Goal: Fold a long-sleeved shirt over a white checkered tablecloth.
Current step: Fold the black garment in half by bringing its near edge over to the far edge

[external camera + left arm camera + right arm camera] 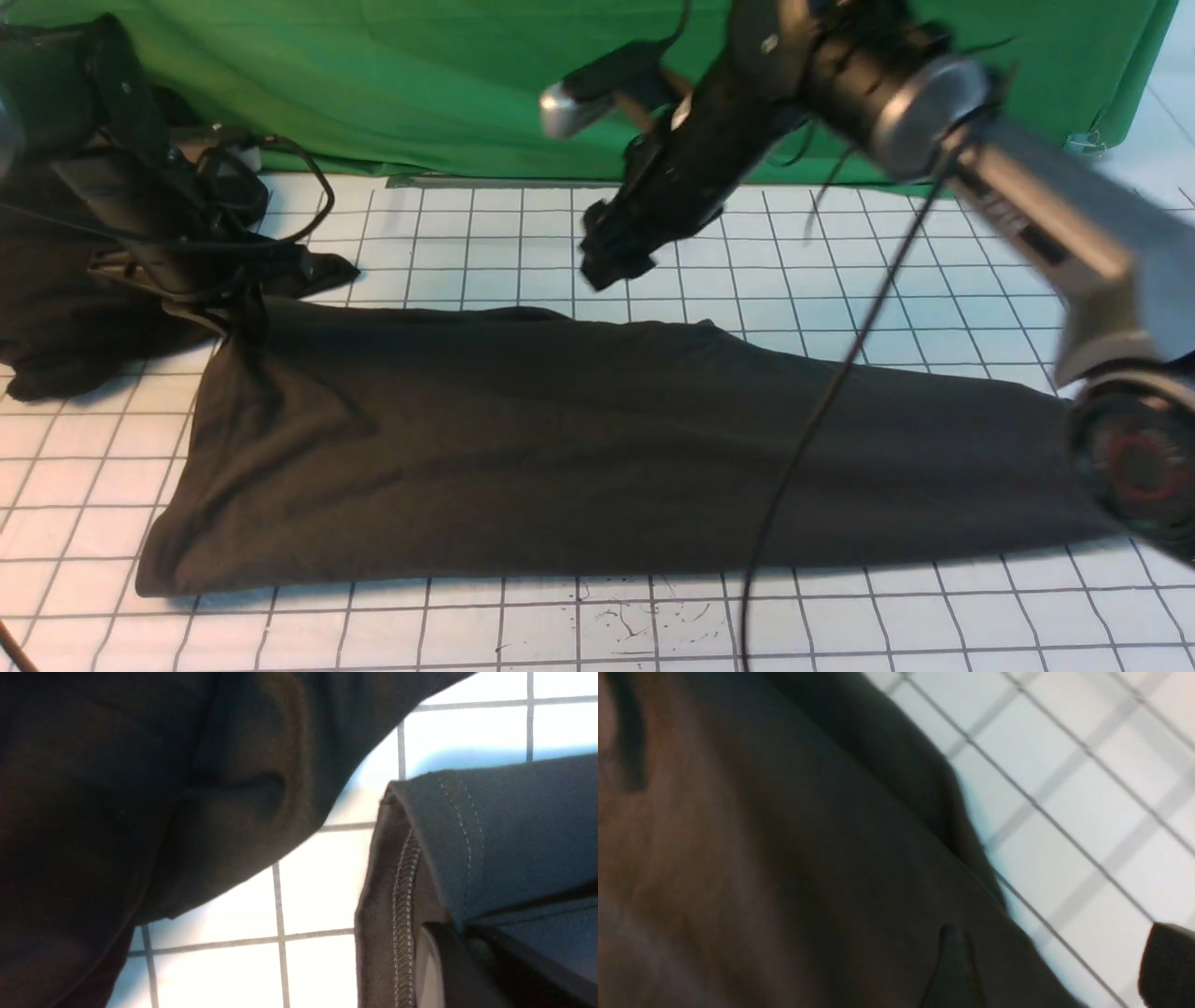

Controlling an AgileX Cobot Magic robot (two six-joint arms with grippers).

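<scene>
The long-sleeved shirt (597, 448) lies as a long dark band across the white checkered tablecloth (523, 252); its print is hidden. My left gripper (245, 313) is at the shirt's far left corner, shut on the stitched hem (404, 905), which wraps over one finger (455, 970). My right gripper (611, 266) hangs above the shirt's far edge near the middle, blurred. In the right wrist view it is open (1059, 966), with one finger (955, 963) over the shirt (784, 858), the other over bare tablecloth (1087, 826), and nothing between them.
A heap of dark cloth (56, 317) lies at the far left under the left arm. A green backdrop (448, 84) closes off the back. A black cable (822, 411) hangs from the right arm across the shirt. Ink specks (644, 621) mark the tablecloth near the front.
</scene>
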